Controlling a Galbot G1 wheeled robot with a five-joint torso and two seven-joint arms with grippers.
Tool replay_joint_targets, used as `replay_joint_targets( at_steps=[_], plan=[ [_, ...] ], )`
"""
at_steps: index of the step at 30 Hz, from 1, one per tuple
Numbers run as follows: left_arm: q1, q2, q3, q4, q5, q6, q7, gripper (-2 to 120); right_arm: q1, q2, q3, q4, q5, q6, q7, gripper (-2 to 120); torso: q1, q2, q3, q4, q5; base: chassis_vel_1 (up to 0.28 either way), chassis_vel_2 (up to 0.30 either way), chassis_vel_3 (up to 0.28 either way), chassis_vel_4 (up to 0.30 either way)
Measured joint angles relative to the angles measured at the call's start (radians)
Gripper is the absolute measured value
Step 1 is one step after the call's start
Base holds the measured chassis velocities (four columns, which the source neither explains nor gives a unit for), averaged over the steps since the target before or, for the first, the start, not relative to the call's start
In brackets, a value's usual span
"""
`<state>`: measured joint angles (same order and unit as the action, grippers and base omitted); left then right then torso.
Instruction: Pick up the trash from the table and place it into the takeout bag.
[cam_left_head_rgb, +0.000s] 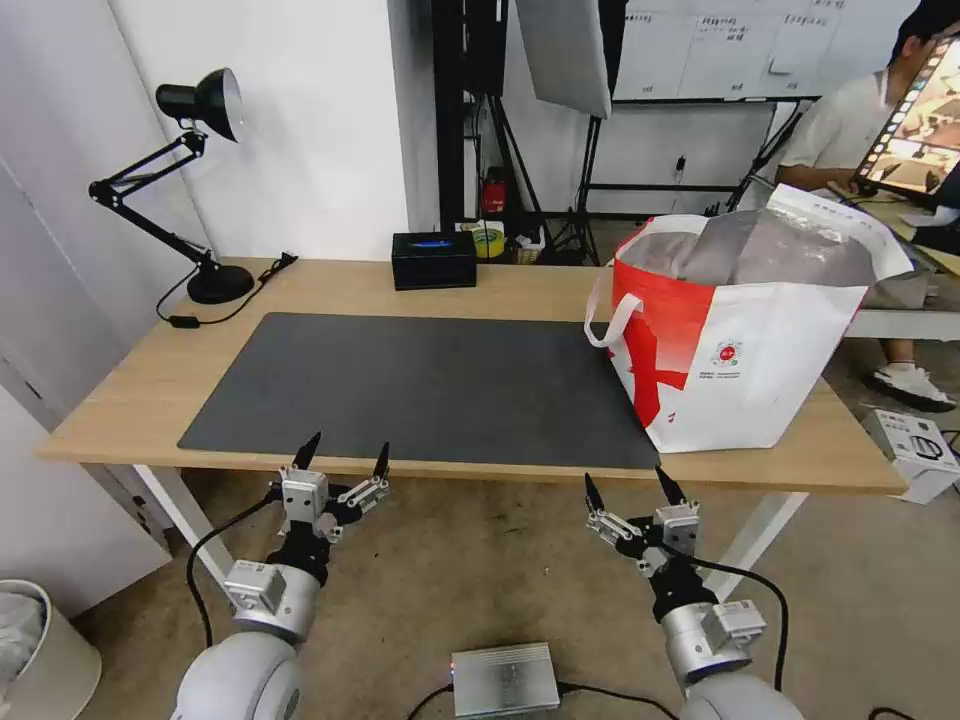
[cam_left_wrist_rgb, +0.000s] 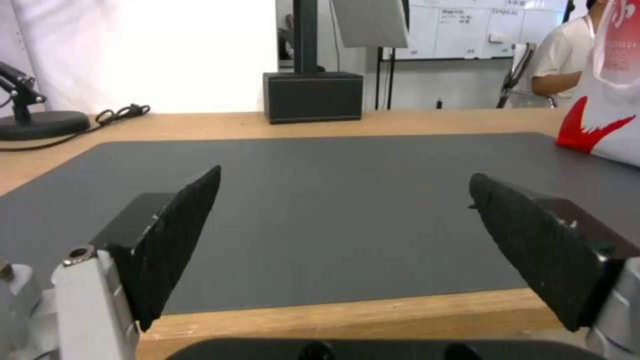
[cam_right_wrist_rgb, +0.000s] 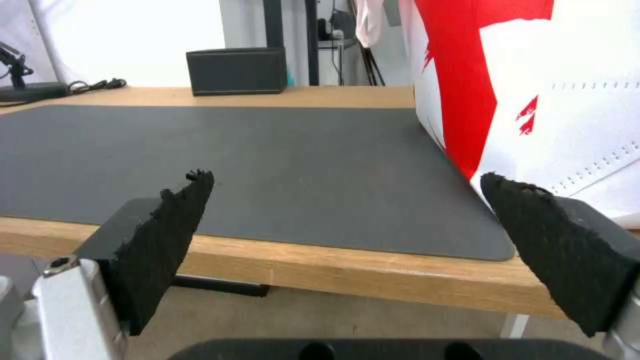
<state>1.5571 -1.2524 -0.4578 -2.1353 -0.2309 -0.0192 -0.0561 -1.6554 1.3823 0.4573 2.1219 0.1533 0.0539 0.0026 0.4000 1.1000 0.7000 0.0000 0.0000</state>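
Note:
The takeout bag (cam_left_head_rgb: 760, 340), red and white with a foil lining, stands open on the right end of the table (cam_left_head_rgb: 120, 400), its base overlapping the dark grey mat (cam_left_head_rgb: 430, 385). The trash is out of view; the mat's surface is bare. My left gripper (cam_left_head_rgb: 346, 447) hangs open just before the table's front edge, left of centre, pointing at the mat (cam_left_wrist_rgb: 333, 200). Level with it, my right gripper (cam_left_head_rgb: 625, 478) is open too, close to the bag's near corner (cam_right_wrist_rgb: 533, 100). Nothing sits between either pair of fingers.
A black desk lamp (cam_left_head_rgb: 200, 100) stands at the table's back left with its cord trailing. A small black box (cam_left_head_rgb: 433, 260) sits at the back middle. On the floor are a silver box (cam_left_head_rgb: 505, 680), a white carton (cam_left_head_rgb: 915, 450) and a bin (cam_left_head_rgb: 30, 640).

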Motion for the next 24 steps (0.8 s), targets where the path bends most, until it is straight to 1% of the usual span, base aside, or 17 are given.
replay_joint_targets(
  at_steps=[6, 24],
  plan=[
    [0.004, -0.003, 0.001, 0.003, 0.001, -0.011, 0.002, 100, 0.0, 0.0, 0.0, 0.0, 0.0, 0.0, 0.0, 100, 0.0, 0.0, 0.0, 0.0, 0.0, 0.0, 0.0, 0.0, 0.0],
    [0.002, -0.002, 0.002, 0.006, 0.006, -0.012, 0.001, 100, 0.0, 0.0, 0.0, 0.0, 0.0, 0.0, 0.0, 100, 0.0, 0.0, 0.0, 0.0, 0.0, 0.0, 0.0, 0.0, 0.0]
  ],
)
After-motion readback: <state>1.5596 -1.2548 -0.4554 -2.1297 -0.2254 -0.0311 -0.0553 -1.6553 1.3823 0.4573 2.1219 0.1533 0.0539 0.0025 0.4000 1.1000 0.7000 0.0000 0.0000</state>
